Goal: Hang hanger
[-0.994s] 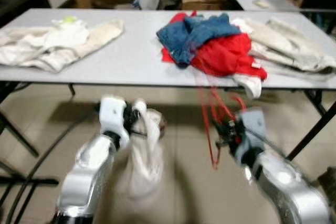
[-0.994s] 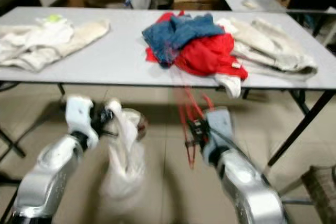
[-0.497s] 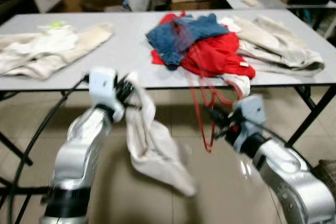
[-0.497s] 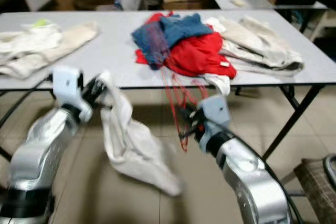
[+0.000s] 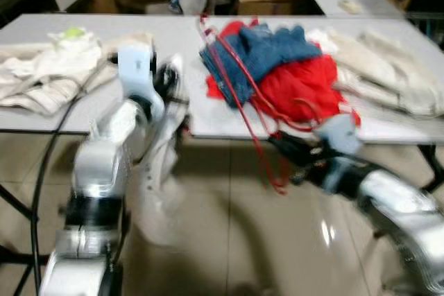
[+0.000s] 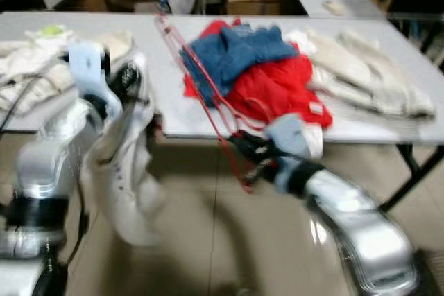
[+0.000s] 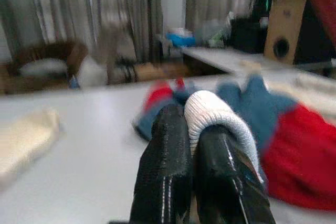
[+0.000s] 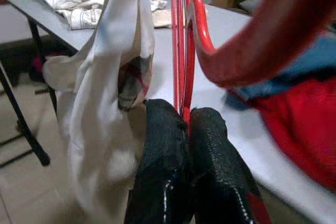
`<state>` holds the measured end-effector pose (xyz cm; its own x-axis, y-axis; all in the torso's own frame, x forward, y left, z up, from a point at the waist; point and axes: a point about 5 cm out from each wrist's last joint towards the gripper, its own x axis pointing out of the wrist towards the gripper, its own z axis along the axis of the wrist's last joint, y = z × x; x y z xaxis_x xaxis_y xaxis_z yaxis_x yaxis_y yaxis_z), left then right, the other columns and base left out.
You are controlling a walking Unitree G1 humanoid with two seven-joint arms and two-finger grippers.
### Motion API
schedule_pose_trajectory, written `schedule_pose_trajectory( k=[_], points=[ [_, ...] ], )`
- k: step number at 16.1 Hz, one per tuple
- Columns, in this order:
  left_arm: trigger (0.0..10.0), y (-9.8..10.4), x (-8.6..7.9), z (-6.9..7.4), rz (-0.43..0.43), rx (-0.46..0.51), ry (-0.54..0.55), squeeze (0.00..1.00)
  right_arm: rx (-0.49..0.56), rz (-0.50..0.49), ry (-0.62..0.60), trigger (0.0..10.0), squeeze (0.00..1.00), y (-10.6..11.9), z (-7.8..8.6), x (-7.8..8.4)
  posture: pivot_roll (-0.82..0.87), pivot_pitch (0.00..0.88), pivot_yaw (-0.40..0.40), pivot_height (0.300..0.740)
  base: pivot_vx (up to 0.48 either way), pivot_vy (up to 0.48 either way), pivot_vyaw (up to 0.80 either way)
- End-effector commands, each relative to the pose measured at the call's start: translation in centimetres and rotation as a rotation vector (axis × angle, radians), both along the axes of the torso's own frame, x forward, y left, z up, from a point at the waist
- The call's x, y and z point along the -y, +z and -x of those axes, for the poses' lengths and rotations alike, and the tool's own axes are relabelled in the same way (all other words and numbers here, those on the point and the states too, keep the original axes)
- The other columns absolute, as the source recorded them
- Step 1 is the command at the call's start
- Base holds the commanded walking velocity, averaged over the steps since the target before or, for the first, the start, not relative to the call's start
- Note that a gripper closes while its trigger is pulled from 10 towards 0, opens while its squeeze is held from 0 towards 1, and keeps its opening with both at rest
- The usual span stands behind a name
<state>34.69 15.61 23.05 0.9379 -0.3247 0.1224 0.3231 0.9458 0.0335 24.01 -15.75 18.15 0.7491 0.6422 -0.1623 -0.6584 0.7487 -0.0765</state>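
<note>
A thin red wire hanger [image 5: 244, 95] is clamped between the fingers of the right gripper [image 8: 185, 121] at the grey counter [image 5: 180, 60] edge, and a white cloth garment [image 6: 125, 171] is pinched by the left gripper [image 7: 191, 129], so both are held, but dressing and hanging appear undone.

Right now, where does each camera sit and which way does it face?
Head eyes: look forward and down at the table; both arms show, left gripper holding the white garment, right gripper the red hanger.
Left wrist: looks along shut fingers over the tabletop.
Right wrist: looks along its fingers up the hanger.
Both wrist views share the clothes pile.
</note>
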Motion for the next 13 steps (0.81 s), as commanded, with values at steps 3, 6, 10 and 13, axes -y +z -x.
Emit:
schedule_pose_trajectory(
  k=[3,6,10,13],
  points=[
    [10.0,2.1,-0.1,-1.3,-0.031,0.038,-0.049,0.00,-0.047,0.015,0.180,10.0,0.00,2.2,1.5,2.0,-0.08,0.000,0.042,0.740,0.447,0.000,-0.53],
    [10.0,3.7,0.6,-2.2,-0.030,0.065,-0.116,0.00,-0.064,0.106,0.249,10.0,0.00,3.9,2.5,3.8,-0.08,0.000,0.048,0.740,0.442,0.000,0.00],
    [10.0,5.6,1.6,-2.3,-0.004,0.104,-0.209,0.00,-0.144,0.226,0.324,10.0,0.00,3.6,3.2,4.0,-0.08,0.000,0.048,0.740,0.442,0.000,0.00],
    [10.0,7.5,2.2,-2.2,0.014,0.134,-0.269,0.00,-0.139,0.280,0.383,10.0,0.00,3.3,3.0,3.5,-0.07,0.000,0.045,0.740,0.432,0.000,0.00]
  ],
)
